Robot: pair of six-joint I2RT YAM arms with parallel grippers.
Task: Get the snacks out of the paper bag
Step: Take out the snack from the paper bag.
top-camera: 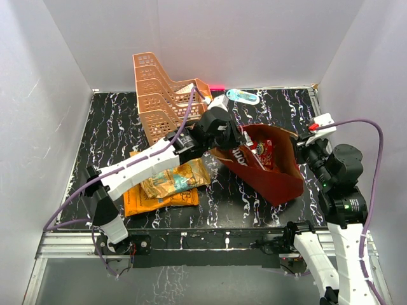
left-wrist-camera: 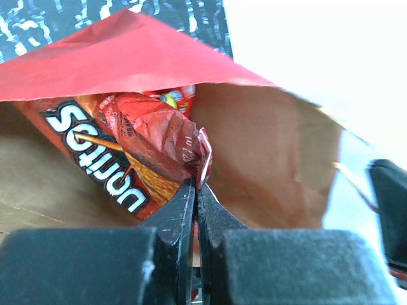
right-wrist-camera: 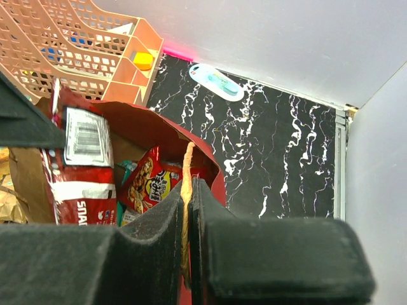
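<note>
**Worktop**: black with white veining, walled on three sides. You have bare surface at the far right, along the near edge, and in a strip between the bag and the loose packets.

**Peach rack**: one, standing far left of centre, near the bag's mouth.

**Paper bag**: one, standing upright right of centre, mouth open upward. Your right jaws are closed on its twisted paper handle.

**Snacks:**
- Your left jaws reach into the mouth and are shut tight on the crimped edge of the red Doritos packet, which is inside the bag.
- A second red packet and a teal one lie beside it, so you can count three inside.
- Two more lie outside, left of the bag: the orange chip bag with the tan-gold chip bag on top.

**Flat oval light-blue pack**: one, at the far edge.
</note>
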